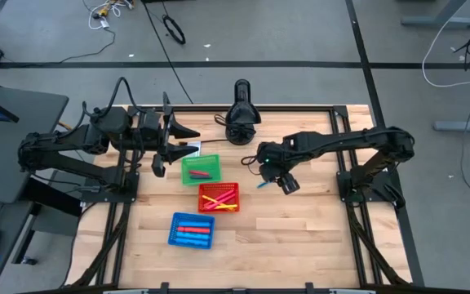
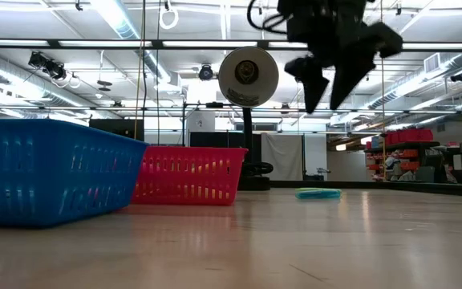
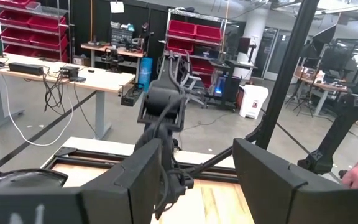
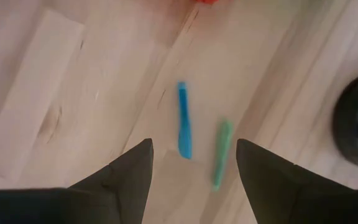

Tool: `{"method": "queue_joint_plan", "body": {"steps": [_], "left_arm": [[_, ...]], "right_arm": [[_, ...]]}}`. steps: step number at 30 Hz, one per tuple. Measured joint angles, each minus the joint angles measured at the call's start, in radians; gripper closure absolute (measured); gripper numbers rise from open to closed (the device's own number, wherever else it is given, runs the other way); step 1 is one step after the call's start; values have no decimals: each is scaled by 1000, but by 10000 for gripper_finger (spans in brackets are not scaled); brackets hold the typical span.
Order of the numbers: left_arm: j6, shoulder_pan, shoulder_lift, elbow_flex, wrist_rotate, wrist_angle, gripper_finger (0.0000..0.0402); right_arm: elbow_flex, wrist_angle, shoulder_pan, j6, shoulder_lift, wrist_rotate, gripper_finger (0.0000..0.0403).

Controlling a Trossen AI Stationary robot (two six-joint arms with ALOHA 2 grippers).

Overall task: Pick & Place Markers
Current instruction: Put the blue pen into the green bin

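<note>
Two thin plastic markers, one blue and one green, lie near the wrist frame's centre on the wooden tabletop under the right pincer, spread and empty; light, stiff, likely rolling, best pinched mid-barrel.

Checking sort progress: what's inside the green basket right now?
In the high view the green basket holds one red/pink marker and one dark marker. The left gripper is clear of its left edge, so that corner is in view.
</note>
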Motion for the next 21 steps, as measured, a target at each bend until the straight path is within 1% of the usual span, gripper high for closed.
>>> {"method": "queue_joint_plan", "body": {"steps": [6, 10, 12, 14, 21], "left_arm": [[1, 0, 0, 0, 0, 0, 195], [1, 0, 0, 0, 0, 0, 195], [1, 0, 0, 0, 0, -1, 195], [1, 0, 0, 0, 0, -3, 195], [0, 0, 0, 0, 0, -16, 195]], "right_arm": [[-101, 93, 0, -3, 7, -5, 169], [-143, 157, 0, -59, 15, -9, 169], [-155, 188, 0, -89, 33, -9, 169], [-162, 183, -2, -105, 60, -10, 169], [-162, 208, -23, -109, 177, -11, 169]]}}
